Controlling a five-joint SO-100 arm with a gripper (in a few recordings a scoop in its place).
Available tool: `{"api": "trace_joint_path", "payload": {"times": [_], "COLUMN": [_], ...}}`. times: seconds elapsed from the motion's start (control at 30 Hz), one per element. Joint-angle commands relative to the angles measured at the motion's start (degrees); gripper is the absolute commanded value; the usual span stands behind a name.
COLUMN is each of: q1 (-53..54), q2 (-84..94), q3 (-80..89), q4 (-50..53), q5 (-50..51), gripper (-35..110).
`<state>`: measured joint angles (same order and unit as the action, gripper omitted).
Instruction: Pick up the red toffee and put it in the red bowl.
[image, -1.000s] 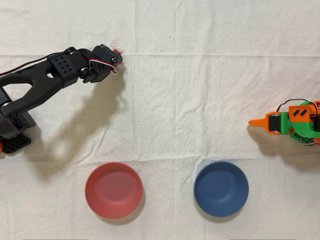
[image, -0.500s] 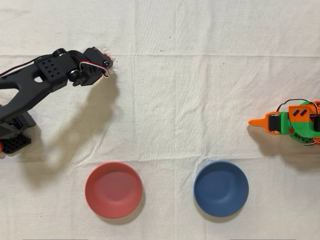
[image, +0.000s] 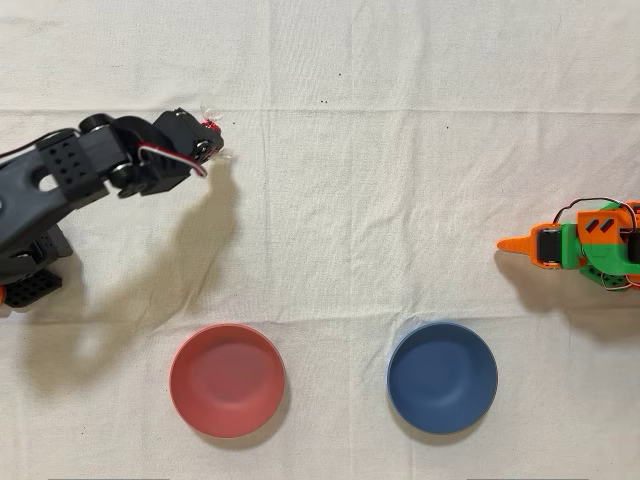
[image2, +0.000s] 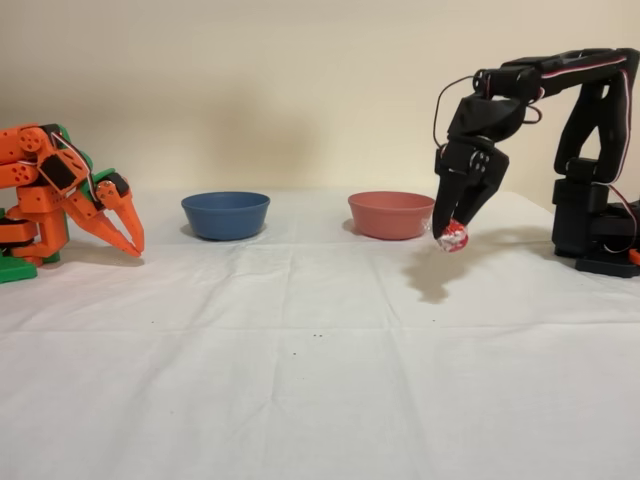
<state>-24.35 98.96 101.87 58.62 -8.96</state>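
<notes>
One red toffee (image2: 452, 236) sits pinched at the tips of the black arm's fingers (image2: 462, 207), which are closed on it and point downward. In the fixed view it hangs clear of the cloth at right of centre, with its shadow falling on the cloth below. In the overhead view the candy shows as a speck of red with clear wrapper ends (image: 211, 125) at the upper left of the frame, at the tip of the black arm (image: 70, 175). The carry seems to be under way, with the drop not yet made. The red bowl (image: 227, 379) lies low in the overhead frame, well apart from the candy, so the arm will need to swing toward it. The lifted hold looks meant to clear the bowl's rim on the way. Just right of it in that view stands a dark blue bowl (image: 442, 376). An idle orange arm (image: 585, 243) rests at the far right edge. A creased white cloth (image: 380, 180) covers the bench, and a plain beige wall (image2: 300, 90) closes the room behind.
</notes>
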Motion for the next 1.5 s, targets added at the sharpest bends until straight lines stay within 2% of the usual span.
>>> {"api": "trace_joint_path", "payload": {"times": [0.0, 0.6, 1.07, 1.47], "q1": [0.44, 16.35, 33.75, 46.23], "q2": [7.73, 13.62, 11.69, 13.27], "q3": [-4.04, -16.44, -20.57, -16.44], "q4": [2.99, 13.36, 11.6, 7.56], "q5": [-1.14, -7.82, -15.03, -18.37], "gripper": [2, 2, 3, 2]}}
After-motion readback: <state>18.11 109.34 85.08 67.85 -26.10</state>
